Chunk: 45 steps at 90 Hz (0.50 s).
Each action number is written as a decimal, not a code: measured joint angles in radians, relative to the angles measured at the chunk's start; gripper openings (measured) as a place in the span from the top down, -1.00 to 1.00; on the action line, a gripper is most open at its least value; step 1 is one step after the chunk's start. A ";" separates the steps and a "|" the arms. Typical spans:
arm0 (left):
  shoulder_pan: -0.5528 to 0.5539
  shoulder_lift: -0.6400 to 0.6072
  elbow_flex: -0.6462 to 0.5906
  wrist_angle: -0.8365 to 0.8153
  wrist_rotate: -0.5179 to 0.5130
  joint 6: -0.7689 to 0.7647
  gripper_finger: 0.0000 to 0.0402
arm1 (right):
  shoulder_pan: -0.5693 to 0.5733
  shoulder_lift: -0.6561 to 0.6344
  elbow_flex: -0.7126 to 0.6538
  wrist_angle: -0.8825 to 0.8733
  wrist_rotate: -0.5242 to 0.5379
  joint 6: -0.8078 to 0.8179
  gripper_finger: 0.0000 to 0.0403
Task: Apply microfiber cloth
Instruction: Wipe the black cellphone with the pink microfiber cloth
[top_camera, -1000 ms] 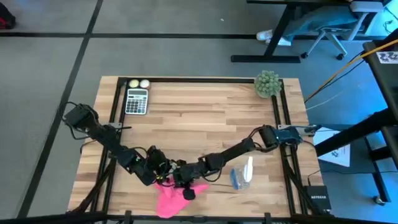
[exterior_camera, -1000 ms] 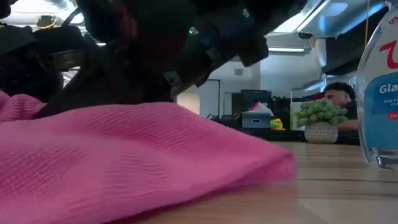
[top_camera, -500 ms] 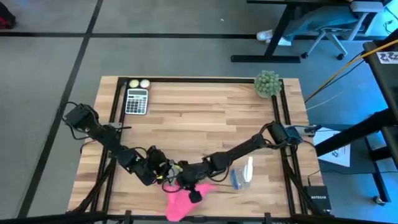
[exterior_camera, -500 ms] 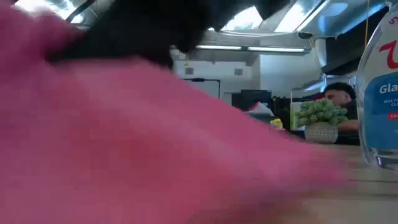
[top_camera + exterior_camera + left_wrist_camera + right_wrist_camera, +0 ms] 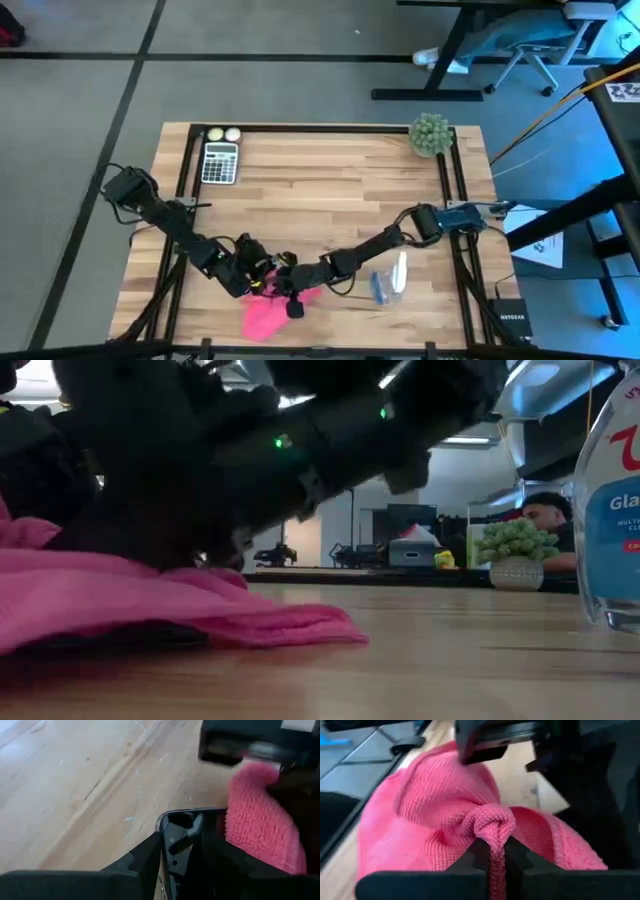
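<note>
Pink cloth (image 5: 262,314): lay crumpled near table's (image 5: 330,190) front edge. Right gripper (image 5: 492,857) pinched its fold; left gripper (image 5: 182,857) clamped phone (image 5: 190,840).

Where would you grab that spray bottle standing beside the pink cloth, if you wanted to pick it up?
Probably across its clear body, coming in from the side. The spray bottle stands upright on the table, so its rounded sides face outward and jaws could straddle them. Its white top looks narrower and lumpier, likely a poorer hold.
</note>
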 joint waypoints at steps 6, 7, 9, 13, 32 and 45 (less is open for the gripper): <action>0.000 0.000 0.000 0.000 0.001 0.000 0.36 | 0.014 -0.008 0.000 -0.036 -0.018 0.000 0.99; 0.000 0.000 0.000 0.000 0.001 0.000 0.36 | 0.016 -0.010 0.000 -0.042 -0.026 0.001 0.99; 0.000 0.000 0.000 0.000 0.000 0.000 0.36 | 0.022 -0.013 0.000 -0.054 -0.038 0.004 0.99; 0.000 0.000 0.000 0.000 0.001 0.000 0.36 | 0.033 -0.019 0.000 -0.073 -0.060 0.015 0.99; 0.000 0.002 0.000 0.001 0.004 0.000 0.36 | 0.059 -0.032 -0.008 -0.139 -0.209 0.026 0.99; 0.000 0.002 0.000 0.002 0.007 -0.001 0.36 | 0.064 -0.076 -0.007 -0.237 -0.270 0.018 0.99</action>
